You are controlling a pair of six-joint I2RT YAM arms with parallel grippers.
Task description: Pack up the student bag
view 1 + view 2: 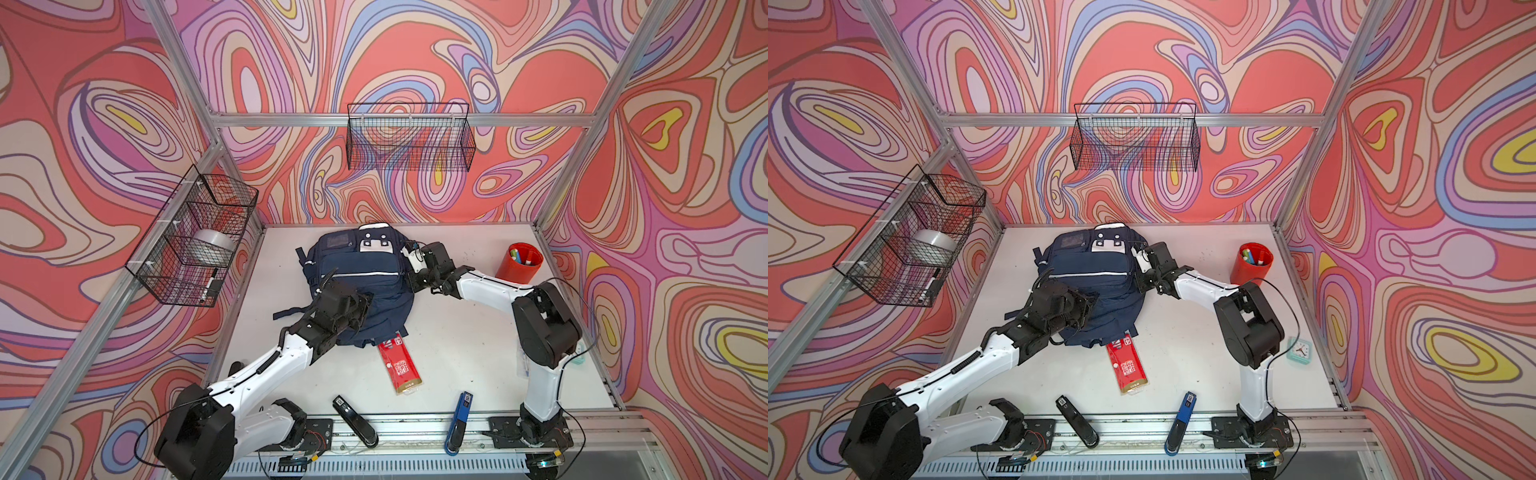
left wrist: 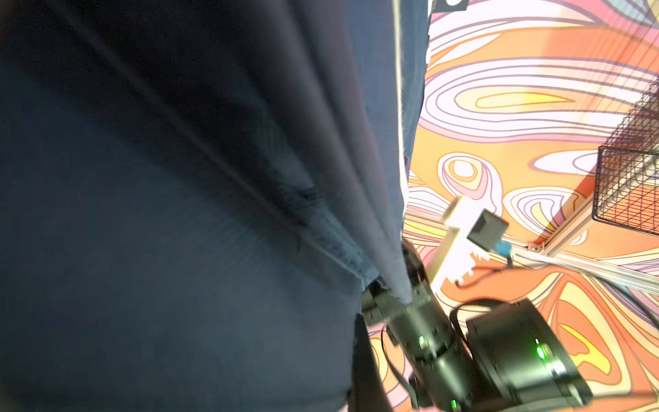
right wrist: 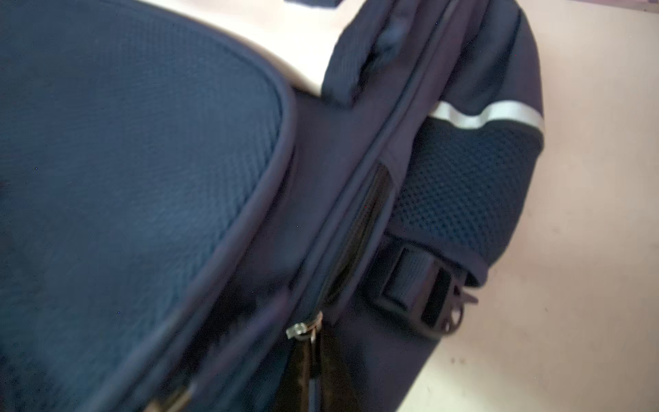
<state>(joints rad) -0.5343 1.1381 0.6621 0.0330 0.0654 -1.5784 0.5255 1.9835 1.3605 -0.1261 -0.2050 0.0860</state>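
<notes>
The navy student bag (image 1: 365, 282) (image 1: 1100, 278) lies flat at the back middle of the table in both top views. My left gripper (image 1: 368, 302) (image 1: 1095, 301) presses into its lower left side, shut on a fold of the bag's cloth. In the left wrist view navy fabric (image 2: 178, 214) fills most of the picture and only one dark finger (image 2: 365, 371) shows. My right gripper (image 1: 410, 277) (image 3: 312, 360) sits at the bag's right edge, shut on the tab of a metal zipper pull (image 3: 303, 329). The zip beside it gapes slightly.
A red flat packet (image 1: 399, 365) lies just in front of the bag. A black stapler (image 1: 355, 422) and a blue stapler (image 1: 457, 422) rest near the front rail. A red cup of markers (image 1: 519, 262) stands back right, a small clock (image 1: 1299, 350) at the right edge. Wire baskets (image 1: 195, 237) (image 1: 409, 137) hang on the walls.
</notes>
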